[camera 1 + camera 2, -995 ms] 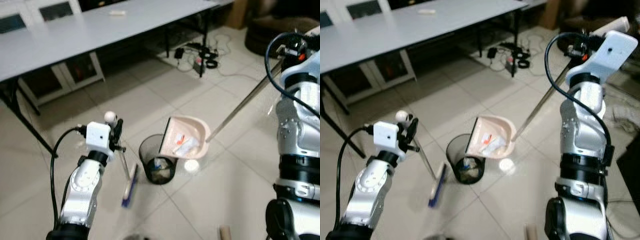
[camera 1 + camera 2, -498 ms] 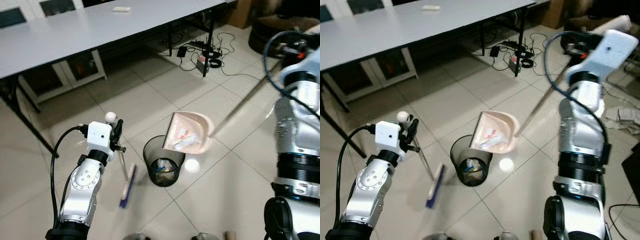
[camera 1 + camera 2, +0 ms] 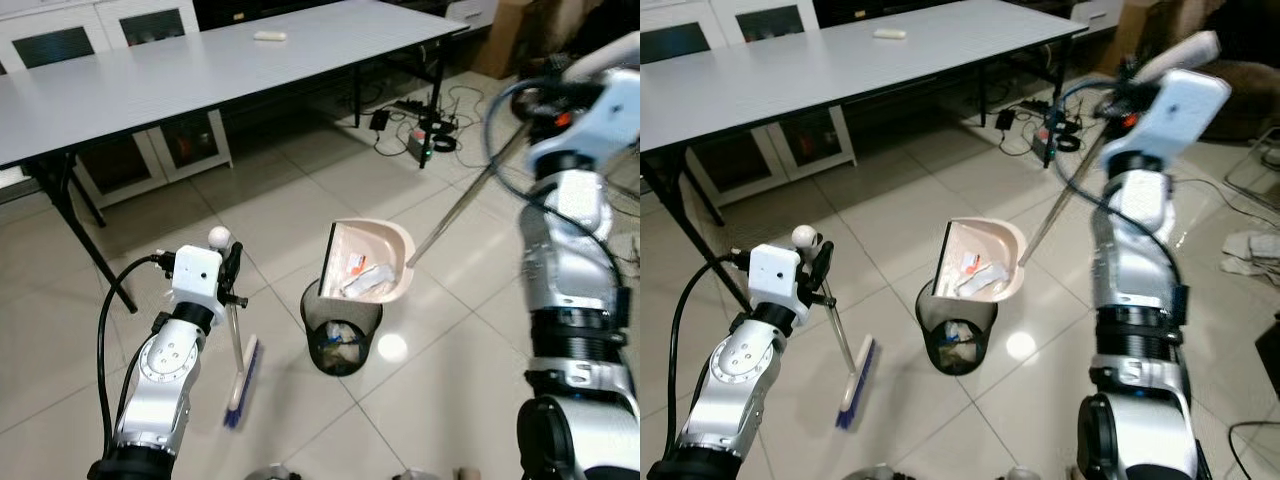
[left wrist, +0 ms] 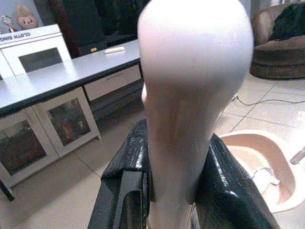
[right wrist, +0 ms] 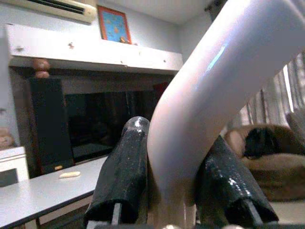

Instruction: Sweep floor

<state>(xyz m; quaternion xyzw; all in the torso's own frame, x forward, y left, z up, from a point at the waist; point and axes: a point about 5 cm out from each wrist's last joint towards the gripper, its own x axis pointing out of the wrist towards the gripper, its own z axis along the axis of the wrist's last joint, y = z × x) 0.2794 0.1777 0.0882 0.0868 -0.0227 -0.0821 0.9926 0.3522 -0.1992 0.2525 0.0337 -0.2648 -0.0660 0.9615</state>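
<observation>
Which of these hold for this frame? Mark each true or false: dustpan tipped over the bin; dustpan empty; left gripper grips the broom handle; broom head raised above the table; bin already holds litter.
1. The dustpan is tilted over the wire bin. True.
2. The dustpan is empty. False: paper scraps lie in it.
3. The left gripper clamps the broom handle. True.
4. The broom head is raised above the table. False: it is down at the floor.
5. The bin holds litter. True.

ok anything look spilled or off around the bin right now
Nothing has visibly spilled. The dustpan is tipped steeply over the black mesh bin, yet paper scraps cling inside it rather than dropping. The broom rests on the tiles beside the bin. A tangle of cables lies near the table leg.
</observation>
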